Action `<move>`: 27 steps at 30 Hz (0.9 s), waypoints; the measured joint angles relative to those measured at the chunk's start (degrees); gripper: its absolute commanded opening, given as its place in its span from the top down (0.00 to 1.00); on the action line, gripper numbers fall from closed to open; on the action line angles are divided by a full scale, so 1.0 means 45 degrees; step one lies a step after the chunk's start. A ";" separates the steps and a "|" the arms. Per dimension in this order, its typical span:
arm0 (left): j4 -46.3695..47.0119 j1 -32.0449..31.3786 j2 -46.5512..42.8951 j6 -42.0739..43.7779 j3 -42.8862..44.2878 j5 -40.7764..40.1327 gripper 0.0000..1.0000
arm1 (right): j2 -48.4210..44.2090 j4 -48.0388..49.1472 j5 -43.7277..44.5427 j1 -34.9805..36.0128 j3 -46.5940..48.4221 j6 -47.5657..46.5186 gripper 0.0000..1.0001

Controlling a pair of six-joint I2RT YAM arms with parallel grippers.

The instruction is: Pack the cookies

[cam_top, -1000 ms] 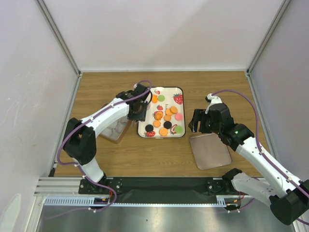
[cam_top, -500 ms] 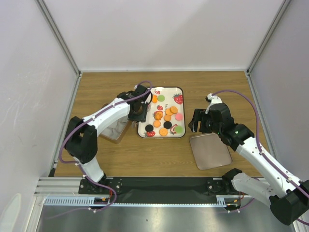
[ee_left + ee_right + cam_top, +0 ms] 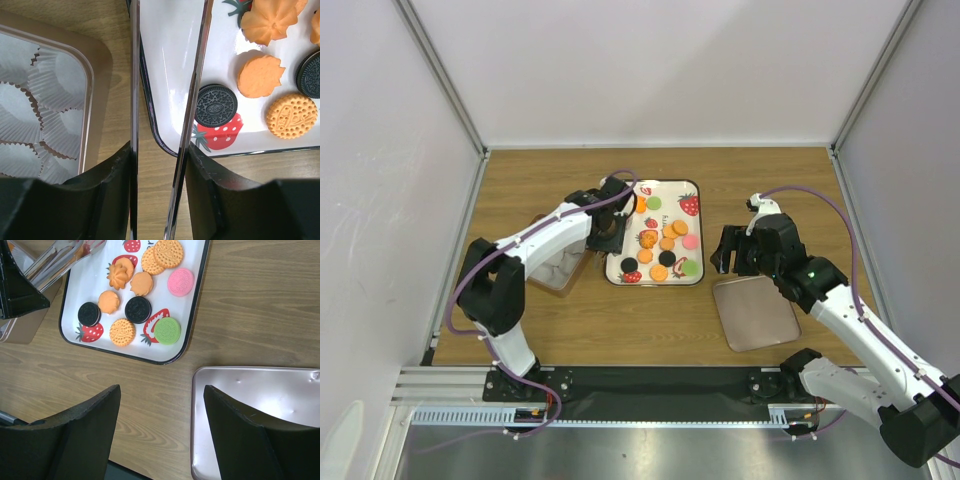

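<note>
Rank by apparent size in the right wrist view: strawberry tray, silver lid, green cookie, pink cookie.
1. strawberry tray
2. silver lid, close behind; both cropped by the frame
3. green cookie and pink cookie: look alike

Wooden table [image 3: 770, 190], light-brown grain, fills centre. Plain white back wall [image 3: 660, 70] across top. White left side panel [image 3: 380, 200], right side panel [image 3: 915, 180]. Grey metal posts [image 3: 440, 75] in upper corners. Aluminium rail [image 3: 450, 382] along bottom. Soft, even light.
</note>
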 measured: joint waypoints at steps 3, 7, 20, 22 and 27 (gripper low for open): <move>-0.0005 0.0000 0.0034 0.0005 0.0000 0.0000 0.55 | -0.0005 0.0000 -0.0005 0.0000 0.0000 -0.0005 0.26; -0.0010 0.0000 0.0034 0.0010 0.0005 -0.0005 0.57 | -0.0005 0.0000 -0.0010 0.0000 0.0000 -0.0005 0.26; -0.0447 0.0000 -0.0559 0.0126 0.0447 0.0000 0.59 | -0.0049 0.0000 -0.0092 -0.0024 0.0000 -0.0005 0.26; -0.0544 0.0000 -0.0923 0.0131 0.0452 -0.0005 0.59 | -0.0053 0.0000 -0.0092 -0.0024 0.0000 -0.0005 0.26; -0.0826 0.0000 -0.1860 0.0131 0.0452 -0.0019 0.59 | -0.0053 0.0000 -0.0092 -0.0024 -0.0005 -0.0005 0.26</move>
